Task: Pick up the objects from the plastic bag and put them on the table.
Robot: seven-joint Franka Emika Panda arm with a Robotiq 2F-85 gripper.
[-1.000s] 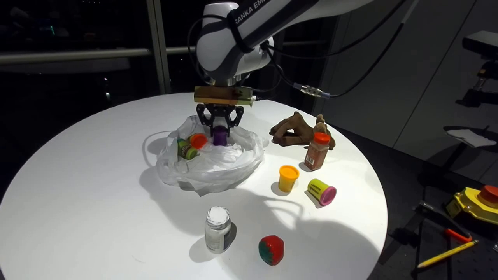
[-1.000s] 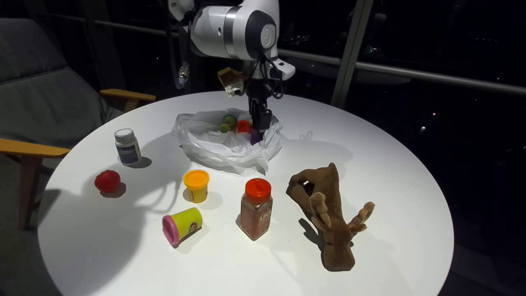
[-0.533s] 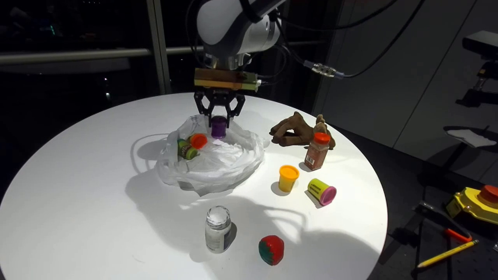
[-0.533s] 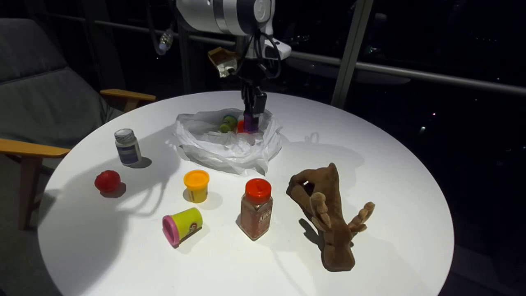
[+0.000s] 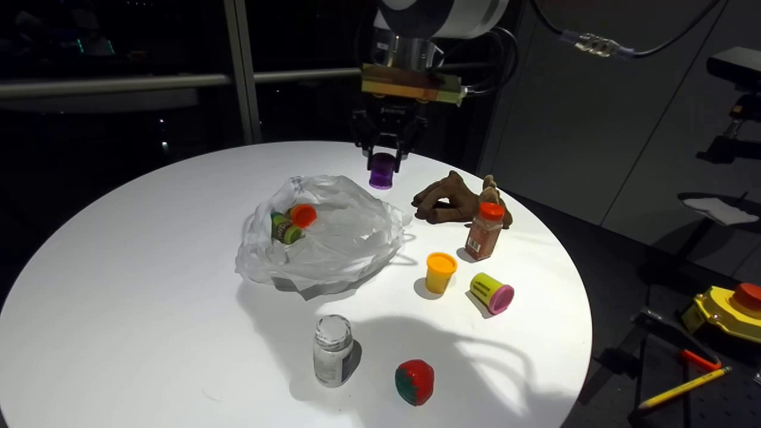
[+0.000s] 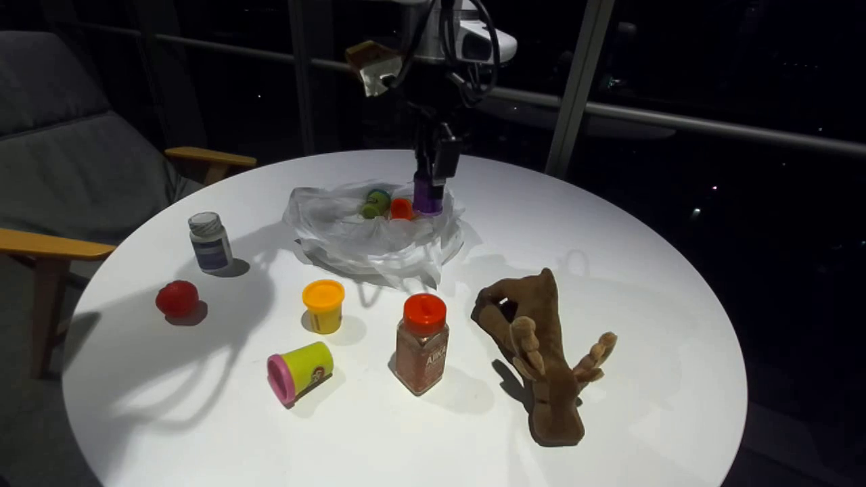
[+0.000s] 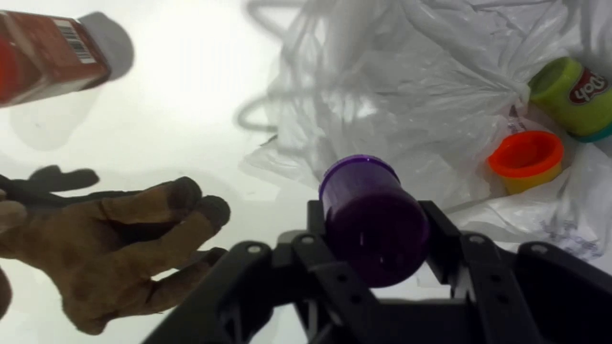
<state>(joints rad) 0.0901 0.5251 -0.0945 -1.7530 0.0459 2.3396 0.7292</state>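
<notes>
Round white table point(image 5: 148, 333): upper centre in an exterior view, a purple tub point(image 5: 381, 173) is held aloft, nearly upright, by the gripper point(image 5: 384, 166). The plastic bag point(image 5: 348, 244) is seen to its lower left, a brown plush toy point(image 5: 461, 195) lower right; between them it may be lowered.

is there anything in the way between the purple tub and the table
Nothing visible blocks the way from the hand, which grips the purple tub, to the table between the bag and the brown stuffed toy. In the wrist view the bag's edge shows beside the tub; whether it also runs underneath is hidden.
</notes>
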